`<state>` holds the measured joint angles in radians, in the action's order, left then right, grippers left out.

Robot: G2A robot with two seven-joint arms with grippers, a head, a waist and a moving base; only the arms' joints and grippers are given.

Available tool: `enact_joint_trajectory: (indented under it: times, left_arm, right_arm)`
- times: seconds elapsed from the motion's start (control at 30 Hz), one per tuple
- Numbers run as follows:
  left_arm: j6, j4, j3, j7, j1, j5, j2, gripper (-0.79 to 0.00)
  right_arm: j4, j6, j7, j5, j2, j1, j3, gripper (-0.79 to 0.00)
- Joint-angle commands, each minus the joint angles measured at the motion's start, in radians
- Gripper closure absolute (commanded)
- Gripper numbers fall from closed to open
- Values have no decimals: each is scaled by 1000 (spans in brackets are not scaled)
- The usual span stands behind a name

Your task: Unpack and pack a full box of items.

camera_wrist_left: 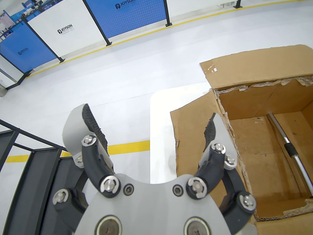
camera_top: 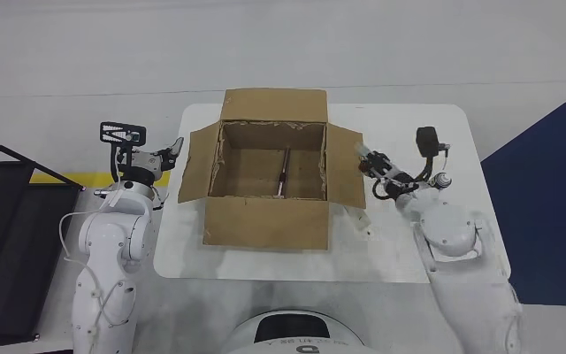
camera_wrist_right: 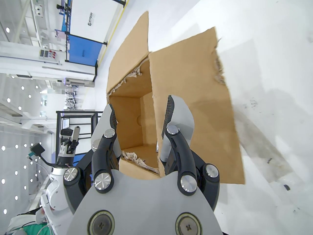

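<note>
Noted one cardboard box (camera_top: 265, 226) at the middle of the white table (camera_top: 416, 252), its four flaps (camera_top: 274, 104) folded outward, rims torn and ragged. Found on the box floor one metal rod (camera_top: 283, 173) with a black sleeve (camera_wrist_left: 291, 149) part-way along, lying from far wall toward near wall, close to centre.

Just outside the left flap (camera_top: 199, 164), left gripper (camera_top: 174, 149): fingers spread wide, nothing between them, over the table's edge. At the right flap (camera_top: 345, 173), right gripper (camera_top: 363, 157): about half open and empty. From its own wrist view, astride the crease between flap and box wall; contact impossible to tell.

Handling, as a judgement:
- **Rod:** probably rigid and smooth, so slippery on bare metal, and light to moderate in weight. Best pinched across its width at the black sleeve for friction. Reach down between the walls needed.
- **Box:** likely light, corrugated, walls flexible, torn rims weak. Better steadied by a wall than by a loose flap.

Counted:
- Box: one.
- Flaps: four.
- Rod: one.
- Grippers: two, both empty.
</note>
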<state>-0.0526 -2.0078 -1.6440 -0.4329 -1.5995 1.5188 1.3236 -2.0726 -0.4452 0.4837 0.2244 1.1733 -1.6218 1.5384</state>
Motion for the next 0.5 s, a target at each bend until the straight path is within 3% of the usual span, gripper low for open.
enact_joint_trajectory:
  times: [0.0,0.1,0.13,0.33,0.47]
  left_arm:
    - [0,0,0,0,0,0,0,-785]
    - [0,0,0,0,0,0,0,-785]
    - [0,0,0,0,0,0,0,-785]
    - [0,0,0,0,0,0,0,-785]
    - [0,0,0,0,0,0,0,-785]
  right_arm:
    - [4,56,-19,-29,-3,-68,86,-406]
    - [17,141,-42,-70,-5,-149,183,-653]
    - [23,161,-53,-82,-5,-173,210,-680]
    - [45,258,-73,-181,-2,-311,366,-613]
    - [39,307,-88,-242,4,-405,456,-613]
